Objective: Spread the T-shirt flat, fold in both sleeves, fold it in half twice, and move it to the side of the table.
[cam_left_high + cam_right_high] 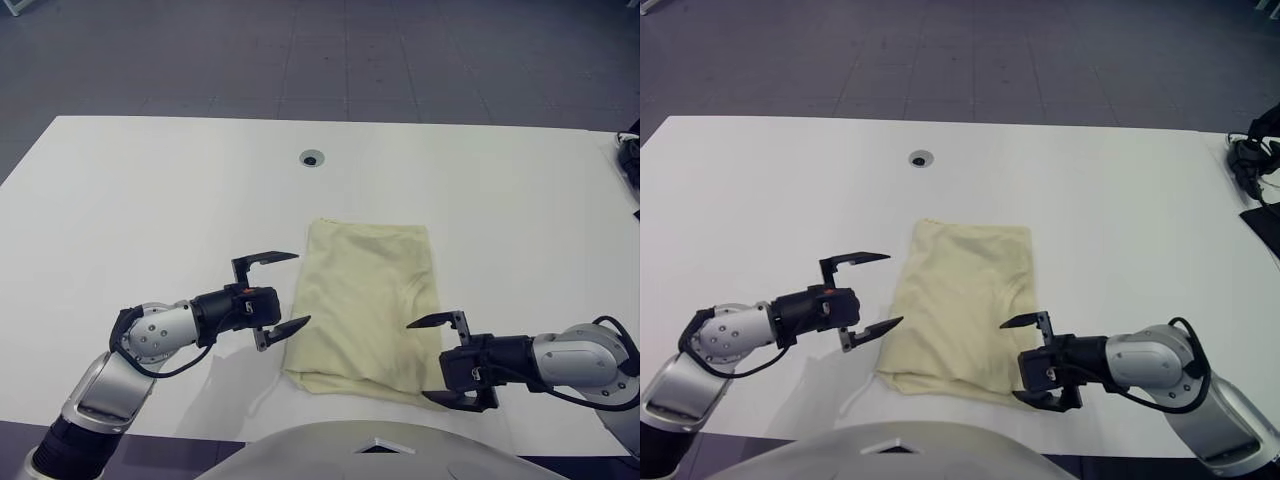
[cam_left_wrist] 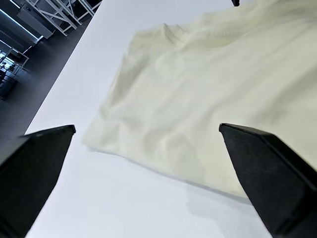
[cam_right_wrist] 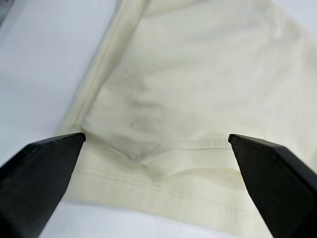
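Note:
A pale yellow T-shirt [image 1: 365,305] lies folded into a long narrow shape on the white table [image 1: 150,200], its near end by the front edge. My left gripper [image 1: 283,291] stands open just off the shirt's left side, nothing between its fingers. At the shirt's near right corner my right gripper [image 1: 432,360] is open too, its fingers spread over the hem. The left wrist view shows the shirt [image 2: 208,94] with its collar lying flat beyond the dark fingertips [image 2: 34,163]. The right wrist view shows the folded hem edge [image 3: 168,163] just ahead of the fingertips [image 3: 39,168].
A small round cable hole [image 1: 312,158] sits in the table behind the shirt. Black cables and gear [image 1: 1250,155] lie at the table's far right edge. Bare white tabletop spreads to the left and behind the shirt.

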Tool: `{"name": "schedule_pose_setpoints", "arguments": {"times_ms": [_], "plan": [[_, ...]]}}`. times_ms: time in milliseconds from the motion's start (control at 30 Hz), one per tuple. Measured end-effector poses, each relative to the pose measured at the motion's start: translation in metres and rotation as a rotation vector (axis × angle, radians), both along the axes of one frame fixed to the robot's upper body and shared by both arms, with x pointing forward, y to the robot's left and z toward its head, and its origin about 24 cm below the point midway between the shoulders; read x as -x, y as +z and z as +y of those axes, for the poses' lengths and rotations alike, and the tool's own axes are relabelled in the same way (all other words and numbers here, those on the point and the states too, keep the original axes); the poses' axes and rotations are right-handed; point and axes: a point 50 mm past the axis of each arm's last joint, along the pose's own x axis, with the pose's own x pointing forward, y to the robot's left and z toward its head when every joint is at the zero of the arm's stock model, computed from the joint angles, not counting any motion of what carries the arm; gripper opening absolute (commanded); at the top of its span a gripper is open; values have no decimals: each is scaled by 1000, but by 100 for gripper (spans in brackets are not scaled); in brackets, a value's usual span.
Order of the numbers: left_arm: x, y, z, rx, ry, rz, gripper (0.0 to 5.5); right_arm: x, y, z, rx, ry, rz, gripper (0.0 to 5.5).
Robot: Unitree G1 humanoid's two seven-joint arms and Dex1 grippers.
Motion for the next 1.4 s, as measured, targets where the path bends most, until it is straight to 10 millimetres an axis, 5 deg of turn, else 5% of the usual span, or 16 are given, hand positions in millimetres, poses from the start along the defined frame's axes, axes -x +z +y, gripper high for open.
{"name": "schedule_pose_setpoints", "arguments": {"times_ms": [833,1400], "plan": [[-5,1,-1,4,35,-38,540,-6,-9,4,10,1,-24,539],[-7,1,-1,-5,36,-43,540,-4,6,6,-60,8,14,245]]}}
